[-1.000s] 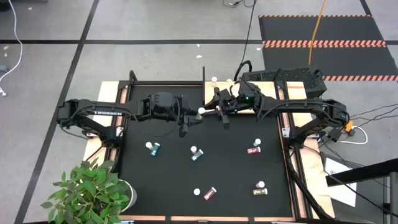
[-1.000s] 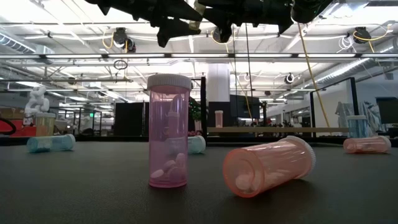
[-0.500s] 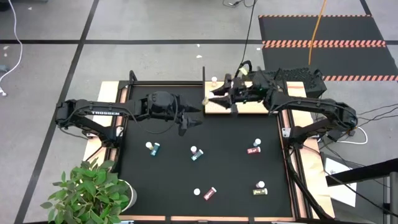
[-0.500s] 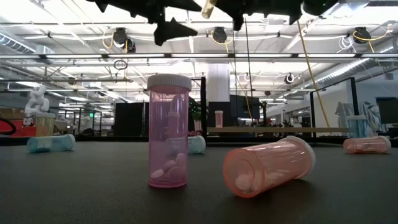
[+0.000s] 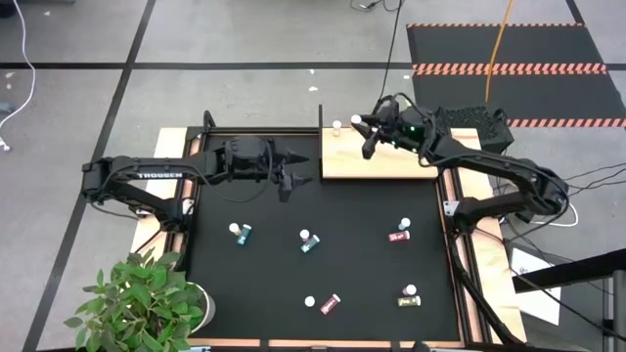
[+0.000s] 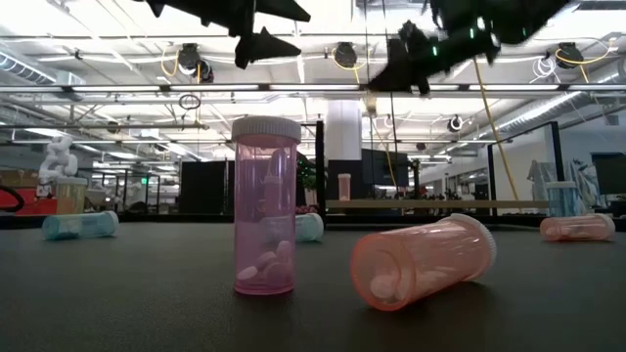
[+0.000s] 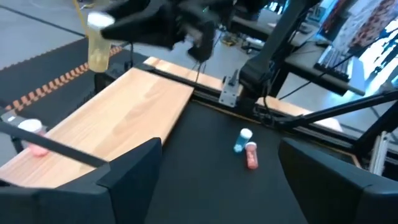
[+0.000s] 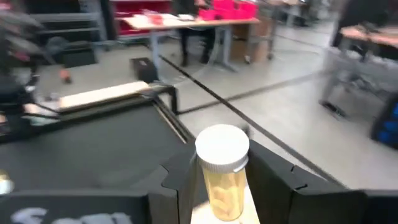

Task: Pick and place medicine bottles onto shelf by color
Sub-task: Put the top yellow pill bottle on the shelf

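Observation:
My right gripper (image 5: pixel 364 129) is shut on a yellow medicine bottle with a white cap (image 8: pixel 222 171), above the far left part of the light wooden shelf (image 5: pixel 391 164). A pinkish bottle (image 5: pixel 336 126) stands at the shelf's far left corner. My left gripper (image 5: pixel 295 184) hangs open and empty over the far part of the black mat. Two teal bottles (image 5: pixel 240 233) (image 5: pixel 308 241), two red ones (image 5: pixel 399 233) (image 5: pixel 331 303) and a yellow-green one (image 5: pixel 409 297) lie on the mat. My right gripper pinches the yellow bottle's body just below the cap (image 8: pixel 219 186) between its two fingers (image 8: pixel 179 186). The fingers come about level from the table's right side. The bottle stands upright, cap up (image 7: pixel 99 20), lifted clear above the shelf.
A wooden frame (image 5: pixel 168 147) edges the mat. A potted plant (image 5: pixel 137 303) stands at the near left corner. In the low view a pink bottle (image 6: pixel 264 205) stands upright and an orange-pink one (image 6: pixel 421 259) lies beside it.
My right gripper has carried the yellow bottle from over the mat's far middle, close to my left gripper, toward the far edge and the right, to above the shelf's far left part. The bottle has turned from tilted to upright.

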Controlling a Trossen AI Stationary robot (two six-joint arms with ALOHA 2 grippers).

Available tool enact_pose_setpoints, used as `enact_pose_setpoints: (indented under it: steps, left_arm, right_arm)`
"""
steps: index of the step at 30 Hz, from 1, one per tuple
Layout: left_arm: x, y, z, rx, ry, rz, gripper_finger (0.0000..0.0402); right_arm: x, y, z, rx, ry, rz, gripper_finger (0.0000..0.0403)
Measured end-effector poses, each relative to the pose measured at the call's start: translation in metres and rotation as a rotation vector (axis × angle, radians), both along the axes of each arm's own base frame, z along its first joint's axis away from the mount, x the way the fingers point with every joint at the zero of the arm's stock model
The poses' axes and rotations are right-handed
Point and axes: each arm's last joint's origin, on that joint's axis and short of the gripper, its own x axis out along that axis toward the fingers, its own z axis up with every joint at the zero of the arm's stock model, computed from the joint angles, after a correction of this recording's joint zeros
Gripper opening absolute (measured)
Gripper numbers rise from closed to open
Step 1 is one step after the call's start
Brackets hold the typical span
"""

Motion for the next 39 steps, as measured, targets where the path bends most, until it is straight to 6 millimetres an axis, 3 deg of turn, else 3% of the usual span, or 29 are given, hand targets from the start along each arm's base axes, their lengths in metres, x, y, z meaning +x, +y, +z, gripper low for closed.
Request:
enact_pose_setpoints:
  steps: [6,15,26,39]
  left_arm:
    - [-0.001,0.002,-0.002,0.013,0.018,0.026,0.0323]
    - [-0.003,0.013,-0.001,0.111,0.032,0.061,0.0324]
    - [-0.004,0.017,-0.001,0.129,0.039,0.07,0.0324]
    - [-0.006,0.024,-0.002,0.146,0.047,0.09,0.0324]
  right_arm:
    - [-0.021,-0.017,-0.054,0.01,-0.04,-0.1,0.0116]
    - [-0.004,-0.039,-0.101,0.037,0.013,-0.093,0.0116]
    - [-0.001,-0.065,-0.13,0.067,0.034,-0.17,0.0116]
    - [0.003,-0.084,-0.133,0.125,0.02,-0.192,0.0116]
